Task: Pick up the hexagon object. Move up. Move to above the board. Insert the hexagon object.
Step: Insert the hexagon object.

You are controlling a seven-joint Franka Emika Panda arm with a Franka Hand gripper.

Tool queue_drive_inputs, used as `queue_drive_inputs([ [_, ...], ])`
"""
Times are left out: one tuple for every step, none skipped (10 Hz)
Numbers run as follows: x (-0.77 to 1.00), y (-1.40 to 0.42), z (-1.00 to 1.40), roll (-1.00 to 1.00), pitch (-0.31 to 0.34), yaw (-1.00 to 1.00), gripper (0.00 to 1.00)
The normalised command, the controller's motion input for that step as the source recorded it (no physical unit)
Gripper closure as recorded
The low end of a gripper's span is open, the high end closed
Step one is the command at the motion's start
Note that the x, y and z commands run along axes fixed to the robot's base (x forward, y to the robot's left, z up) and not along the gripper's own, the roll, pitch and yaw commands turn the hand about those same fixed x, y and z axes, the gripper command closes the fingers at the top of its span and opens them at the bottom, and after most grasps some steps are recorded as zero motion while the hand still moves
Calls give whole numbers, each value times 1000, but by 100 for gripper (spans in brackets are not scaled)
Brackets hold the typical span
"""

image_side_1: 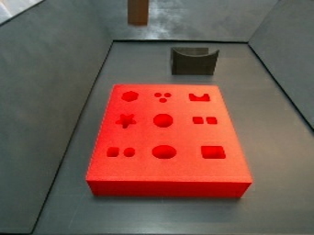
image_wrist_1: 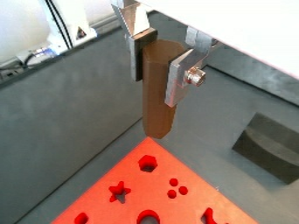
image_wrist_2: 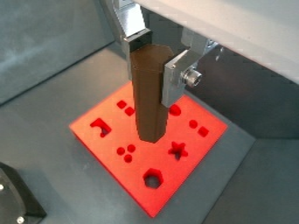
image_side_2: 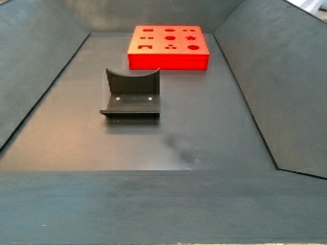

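My gripper [image_wrist_1: 158, 63] is shut on the hexagon object [image_wrist_1: 158, 105], a tall brown wooden peg that hangs upright between the silver fingers [image_wrist_1: 179, 77]. Both wrist views show this grip; in a wrist view the gripper [image_wrist_2: 158, 66] holds the peg [image_wrist_2: 149, 101] well above the board [image_wrist_2: 149, 163]. The board [image_wrist_1: 128, 171] is a bright red slab with darker shaped holes, lying flat on the grey floor. In a side view only the peg's lower end [image_side_1: 139, 11] shows, high above the floor behind the board [image_side_1: 185, 136]; the gripper is out of frame there. The board [image_side_2: 169, 60] also shows far back in a side view.
The dark L-shaped fixture [image_side_1: 193, 60] stands on the floor beyond the board's far end; it also shows in a side view [image_side_2: 130, 94] and in a wrist view [image_wrist_1: 271, 144]. Sloping grey walls enclose the floor on all sides.
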Motion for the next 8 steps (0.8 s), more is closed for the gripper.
queue_drive_inputs([
  [-220,0,-1000,0,-81,-23,100],
  [-97,29,-1000,-19,-91,0,100],
  [-220,0,-1000,0,-90,0,100],
  [-309,0,-1000,0,-84,0,100],
  [-103,146,-1000,-19,-104,71,100],
  [-311,6,-1000,0,-130,69,100],
  [-163,23,-971,-3,-144,77,100],
  [23,23,-794,-81,-184,123,100],
])
